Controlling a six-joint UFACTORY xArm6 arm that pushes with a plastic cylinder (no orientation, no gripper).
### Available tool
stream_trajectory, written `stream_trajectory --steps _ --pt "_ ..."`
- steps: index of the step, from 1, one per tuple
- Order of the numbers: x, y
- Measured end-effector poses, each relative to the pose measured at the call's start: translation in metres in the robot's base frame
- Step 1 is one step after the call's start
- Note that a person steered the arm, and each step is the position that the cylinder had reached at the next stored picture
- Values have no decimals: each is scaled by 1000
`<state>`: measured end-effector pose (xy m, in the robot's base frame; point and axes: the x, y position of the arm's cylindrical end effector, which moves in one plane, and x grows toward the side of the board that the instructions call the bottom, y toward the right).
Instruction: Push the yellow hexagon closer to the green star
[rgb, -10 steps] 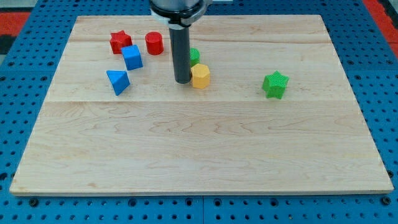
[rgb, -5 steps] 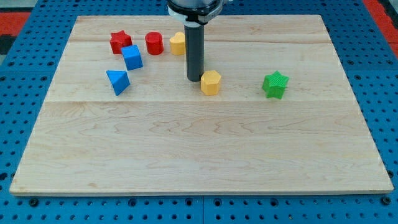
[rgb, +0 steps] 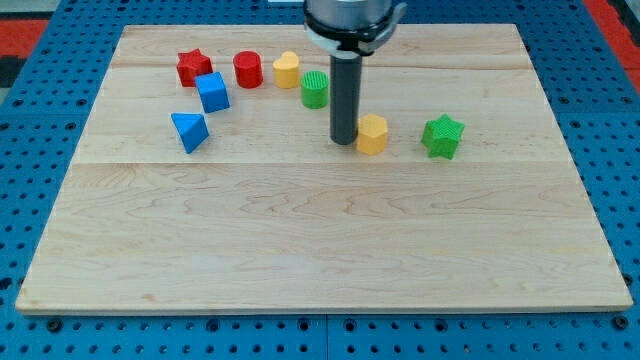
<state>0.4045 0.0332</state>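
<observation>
My tip (rgb: 345, 141), a bare rod with no jaws, touches the view's-left side of the yellow hexagon (rgb: 372, 134), which sits near the green star (rgb: 442, 137). The hexagon looks light, rigid, and likely to slide easily; push its left face centrally. The wooden board (rgb: 320, 240) is smooth, with open room between them.

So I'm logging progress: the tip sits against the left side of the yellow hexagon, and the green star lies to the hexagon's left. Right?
Not quite. My tip does sit against the view's left side of the yellow hexagon, but the green star lies to the hexagon's right, not its left, with bare board between them. The camera view shows it.
</observation>
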Motion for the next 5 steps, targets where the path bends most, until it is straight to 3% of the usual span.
stream_trajectory --steps 5 --pt "3 84"
